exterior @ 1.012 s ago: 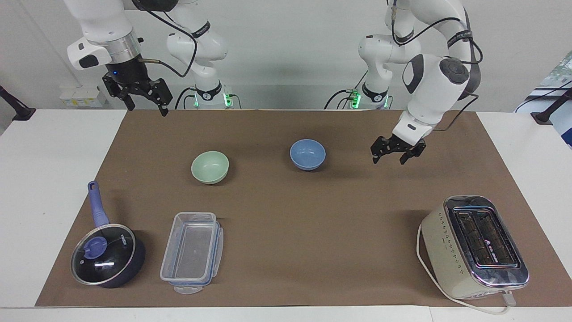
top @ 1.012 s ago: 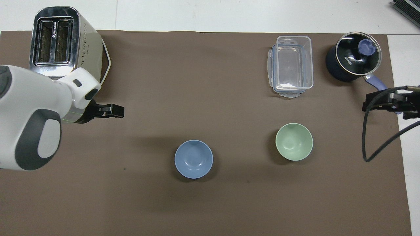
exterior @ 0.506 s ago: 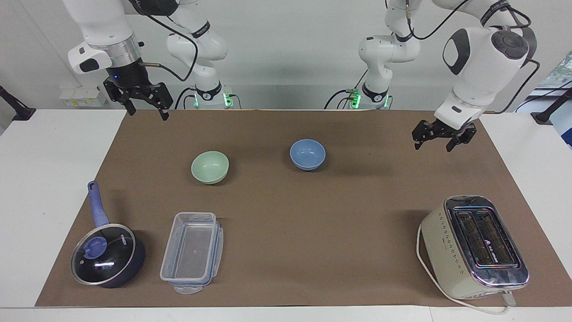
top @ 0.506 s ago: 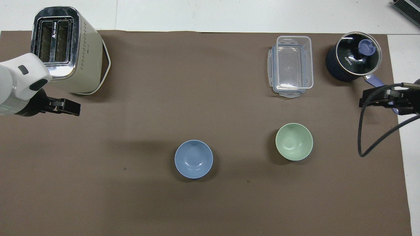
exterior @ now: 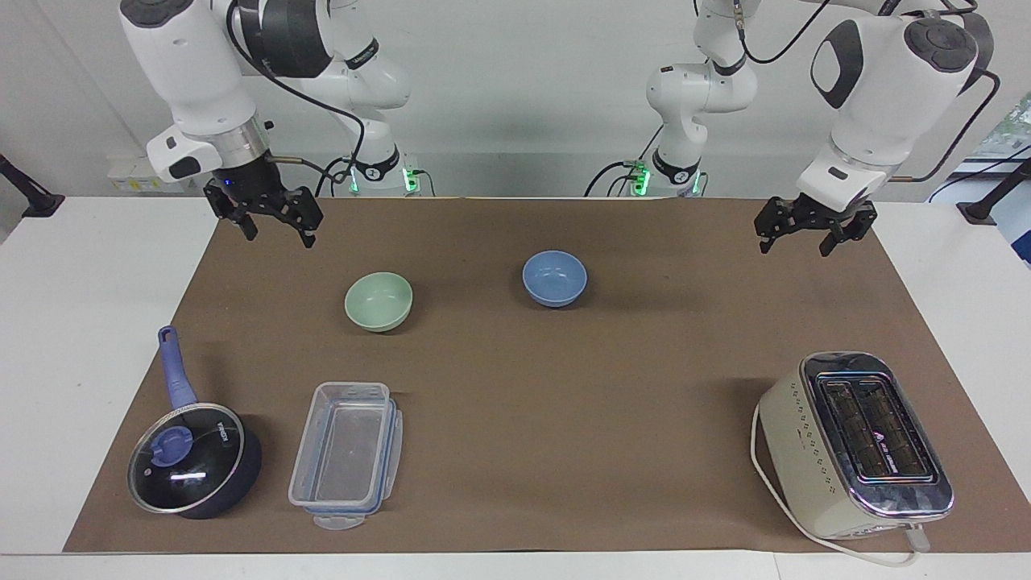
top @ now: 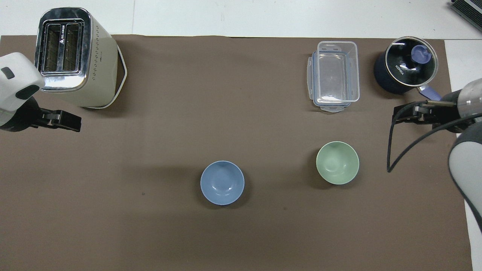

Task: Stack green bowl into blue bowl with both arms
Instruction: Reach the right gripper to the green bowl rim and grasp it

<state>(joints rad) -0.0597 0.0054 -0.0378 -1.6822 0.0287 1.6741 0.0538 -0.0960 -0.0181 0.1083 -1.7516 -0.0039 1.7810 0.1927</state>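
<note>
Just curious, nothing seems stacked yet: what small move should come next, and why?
Probably the right gripper should swing down over the green bowl. It hangs open and empty nearby, and that bowl sits apart from the blue bowl.

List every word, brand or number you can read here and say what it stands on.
"KONKA": white print on the glass lid of the saucepan, read in the overhead view.
Toaster: a logo and short word between the slots, too small to read.
Nothing else carries text.
</note>
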